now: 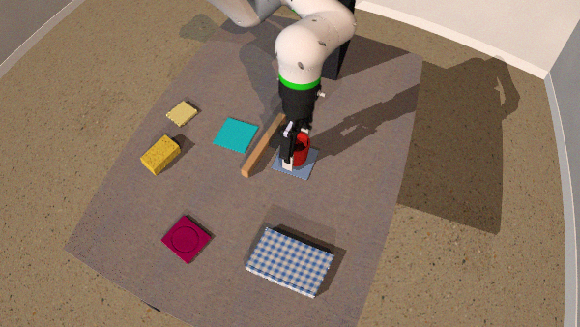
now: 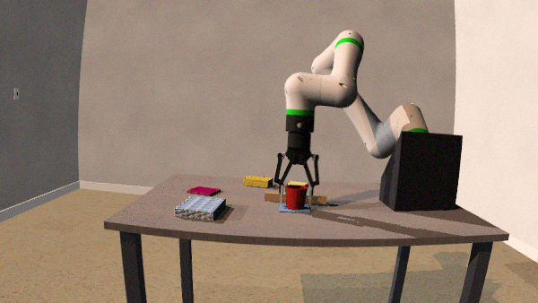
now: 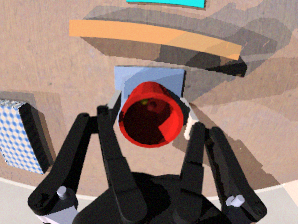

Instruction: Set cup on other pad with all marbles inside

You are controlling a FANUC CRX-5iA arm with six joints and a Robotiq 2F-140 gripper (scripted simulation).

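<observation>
Standing on the grey-blue pad [image 1: 305, 166] just beside the wooden rail [image 1: 263, 145], the red cup [image 1: 302, 150] sits between the spread fingers of the gripper [image 2: 296, 187], which straddle it without clamping, the teal pad [image 1: 236, 134] lying beyond the rail.

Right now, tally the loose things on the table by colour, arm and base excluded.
Yellow: 2, sponge, flat block
Blue-toned: 3, teal pad, grey-blue pad, checkered box
Red: 1, cup
Magenta: 1, coaster
Wood: 1, rail
Total: 8
</observation>
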